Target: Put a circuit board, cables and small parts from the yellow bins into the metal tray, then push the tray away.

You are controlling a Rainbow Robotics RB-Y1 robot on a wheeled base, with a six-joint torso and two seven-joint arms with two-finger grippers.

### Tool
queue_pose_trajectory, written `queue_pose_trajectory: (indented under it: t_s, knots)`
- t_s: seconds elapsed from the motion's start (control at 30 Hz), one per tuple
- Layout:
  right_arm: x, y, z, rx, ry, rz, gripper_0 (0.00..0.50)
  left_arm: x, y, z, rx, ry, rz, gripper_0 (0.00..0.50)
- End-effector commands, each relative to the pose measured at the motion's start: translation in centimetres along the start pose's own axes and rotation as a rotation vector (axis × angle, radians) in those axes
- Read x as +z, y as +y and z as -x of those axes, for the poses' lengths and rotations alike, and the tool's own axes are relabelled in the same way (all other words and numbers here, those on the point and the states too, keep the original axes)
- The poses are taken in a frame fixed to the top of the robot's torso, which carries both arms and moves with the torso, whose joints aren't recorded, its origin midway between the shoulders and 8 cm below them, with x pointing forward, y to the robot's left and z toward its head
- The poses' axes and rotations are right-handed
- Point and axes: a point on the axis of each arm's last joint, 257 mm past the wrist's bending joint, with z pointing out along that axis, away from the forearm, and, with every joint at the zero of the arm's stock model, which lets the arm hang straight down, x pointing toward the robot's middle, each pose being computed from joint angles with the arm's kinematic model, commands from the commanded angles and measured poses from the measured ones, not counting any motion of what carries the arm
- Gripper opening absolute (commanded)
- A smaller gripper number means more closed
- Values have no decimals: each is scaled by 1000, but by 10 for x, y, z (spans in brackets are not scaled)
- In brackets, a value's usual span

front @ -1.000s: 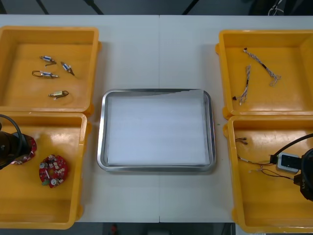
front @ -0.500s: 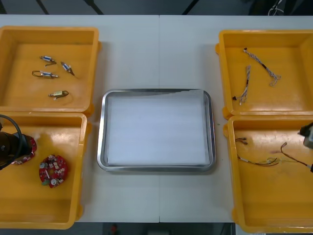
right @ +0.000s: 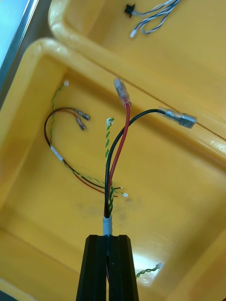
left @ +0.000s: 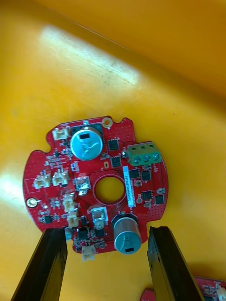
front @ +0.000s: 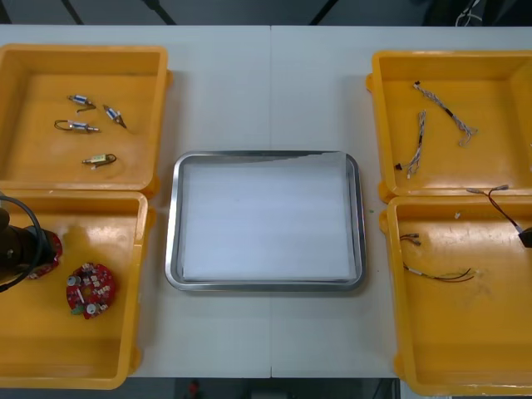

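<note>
My right gripper (right: pixel 108 240) is shut on a cable (right: pixel 118 146) of black, red and twisted yellow-green wires, held above the near right yellow bin (front: pixel 397 332). In the front view this gripper (front: pixel 525 237) is at the right edge and the cable (front: pixel 497 201) trails toward the bin's far wall. My left gripper (left: pixel 106 235) hangs open over a round red circuit board (left: pixel 101 188) in the near left bin (front: pixel 125 349), one finger on each side of the board's near edge. The metal tray (front: pixel 170 249), white inside, lies between the bins.
A second red board (front: pixel 90 289) lies beside the left arm. Another red and black cable (front: pixel 440 274) stays on the near right bin's floor. Small metal parts (front: pixel 83 125) are in the far left bin, blue and white cables (front: pixel 420 137) in the far right bin.
My right gripper rose out of the near right bin toward the right edge, lifting one cable with it. The left arm barely moved.
</note>
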Motion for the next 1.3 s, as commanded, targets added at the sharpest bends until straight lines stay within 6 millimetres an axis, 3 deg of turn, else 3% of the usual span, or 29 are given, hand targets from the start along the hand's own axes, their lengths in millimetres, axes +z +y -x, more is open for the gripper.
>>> queue_pose_trajectory:
  t_s: [0.03, 0.23, 0.6, 0.67, 0.73, 0.83, 1.0, 1.2, 1.3]
  knots:
    - [-9, 16, 25, 16, -46, -33, 0, 3, -13, 7, 10, -26, -26, 500]
    - [-18, 16, 55, 62, -101, -68, 0, 8, -13, 6, 16, -31, -28, 500]
    - [-8, 25, 74, 18, -92, -103, 0, 10, -10, 5, 20, -33, -19, 500]
    - [-6, 28, 77, 3, -89, -106, 0, 11, -8, 3, 27, -34, -13, 431]
    - [-6, 30, 80, -3, -92, -106, 0, 13, -5, 3, 48, -47, -2, 275]
    - [-7, 35, 84, -11, -101, -90, 0, 15, -4, 3, 70, -63, 4, 155]
    - [-9, 44, 88, -24, -108, -58, 0, 16, -3, 3, 72, -63, 6, 65]
    - [-9, 44, 88, -26, -110, -59, 0, 16, -3, 3, 82, -65, 7, 6]
    - [-9, 44, 88, -26, -110, -59, 0, 13, -3, 7, 92, -71, 8, 0]
